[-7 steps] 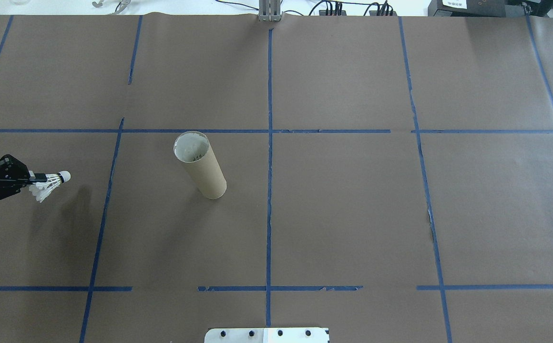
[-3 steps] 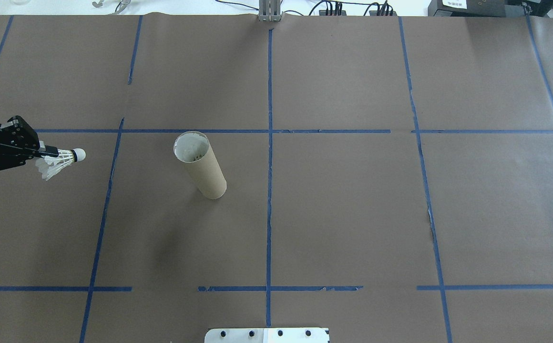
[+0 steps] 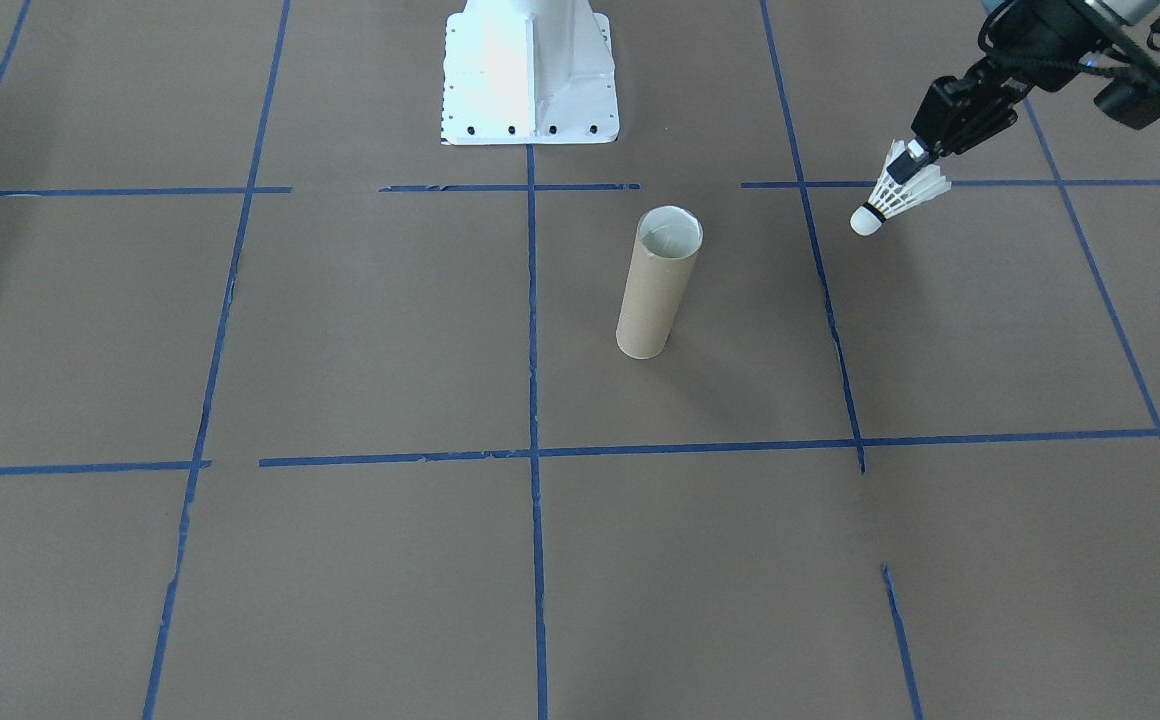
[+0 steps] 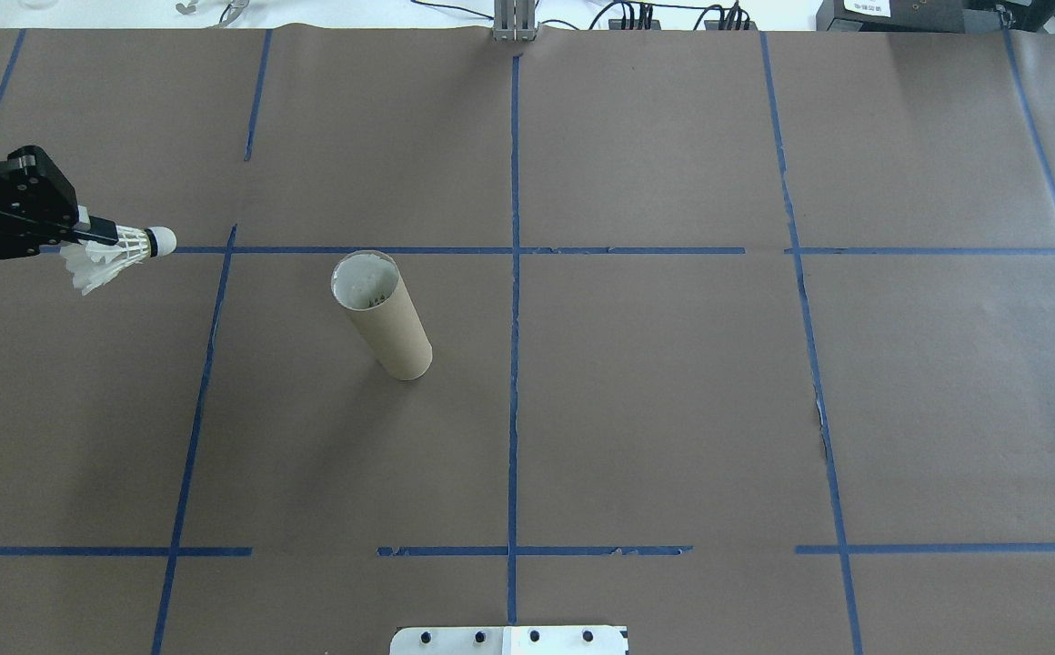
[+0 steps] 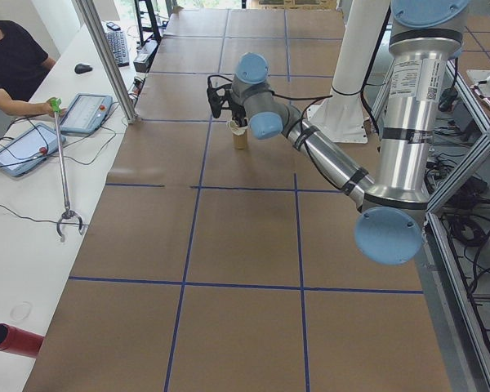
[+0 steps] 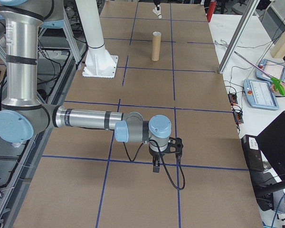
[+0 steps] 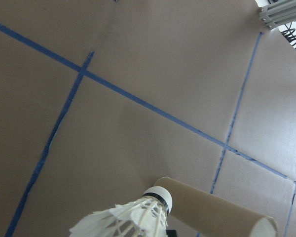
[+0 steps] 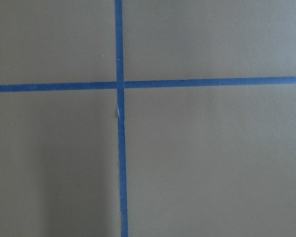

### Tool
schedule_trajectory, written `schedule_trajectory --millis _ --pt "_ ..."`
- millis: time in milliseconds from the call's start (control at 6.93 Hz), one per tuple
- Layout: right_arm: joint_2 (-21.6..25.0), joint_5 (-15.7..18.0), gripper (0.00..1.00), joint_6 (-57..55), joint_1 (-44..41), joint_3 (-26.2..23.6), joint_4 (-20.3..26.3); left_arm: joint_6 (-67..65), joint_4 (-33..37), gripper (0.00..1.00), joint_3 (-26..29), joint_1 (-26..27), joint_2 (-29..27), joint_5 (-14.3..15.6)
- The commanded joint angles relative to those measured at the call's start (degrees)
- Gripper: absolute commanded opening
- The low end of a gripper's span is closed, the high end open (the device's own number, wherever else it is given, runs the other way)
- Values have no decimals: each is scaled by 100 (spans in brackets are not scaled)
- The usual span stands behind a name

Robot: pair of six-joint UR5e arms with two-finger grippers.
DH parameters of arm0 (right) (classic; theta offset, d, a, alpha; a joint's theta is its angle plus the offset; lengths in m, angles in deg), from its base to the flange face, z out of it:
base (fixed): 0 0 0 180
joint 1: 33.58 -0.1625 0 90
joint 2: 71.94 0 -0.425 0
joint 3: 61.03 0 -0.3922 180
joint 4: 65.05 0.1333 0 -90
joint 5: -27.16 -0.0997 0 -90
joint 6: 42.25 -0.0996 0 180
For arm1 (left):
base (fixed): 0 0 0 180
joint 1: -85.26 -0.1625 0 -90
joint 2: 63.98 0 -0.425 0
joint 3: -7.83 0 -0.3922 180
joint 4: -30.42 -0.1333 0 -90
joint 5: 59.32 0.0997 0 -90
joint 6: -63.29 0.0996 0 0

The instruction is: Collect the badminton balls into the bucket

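The white feather shuttlecock (image 4: 118,253) hangs in the air with its cork tip pointing toward the bucket. My left gripper (image 4: 102,237) is shut on its skirt. From the front, the left gripper (image 3: 908,158) holds the shuttlecock (image 3: 895,193) well above the table. The bucket (image 4: 382,314), a brown cardboard tube, stands upright to the shuttlecock's right, apart from it. In the left wrist view the shuttlecock (image 7: 133,217) sits just before the bucket (image 7: 222,215). My right gripper (image 6: 156,167) hovers high over the table, and whether it is open or shut I cannot tell.
Brown paper with blue tape lines (image 4: 514,273) covers the table. The white robot base (image 3: 528,70) stands at the near edge. A person sits by tablets (image 5: 86,113) on the side bench, and a reaching tool (image 5: 64,175) lies there.
My left gripper has carried the shuttlecock away from the robot's side and slightly rightward toward the bucket. The bucket has not moved.
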Motion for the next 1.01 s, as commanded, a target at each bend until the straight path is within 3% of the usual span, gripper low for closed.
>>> schedule_trajectory --millis 0,289,577,722,866 --pt "0 0 100 0 0 0 0 1064 -3046 0 -523 130 -1794 182" --pt "0 0 100 0 0 0 0 1803 -4853 0 -515 -525 -3011 1250" --pt "0 0 100 0 0 0 0 2278 -6024 0 -26 -1405 -3925 2289" --pt "0 0 100 0 0 0 0 2829 -6474 0 508 -1591 -4461 2528" --pt "0 0 100 0 0 0 0 3217 -6548 0 879 -1767 -4657 2852"
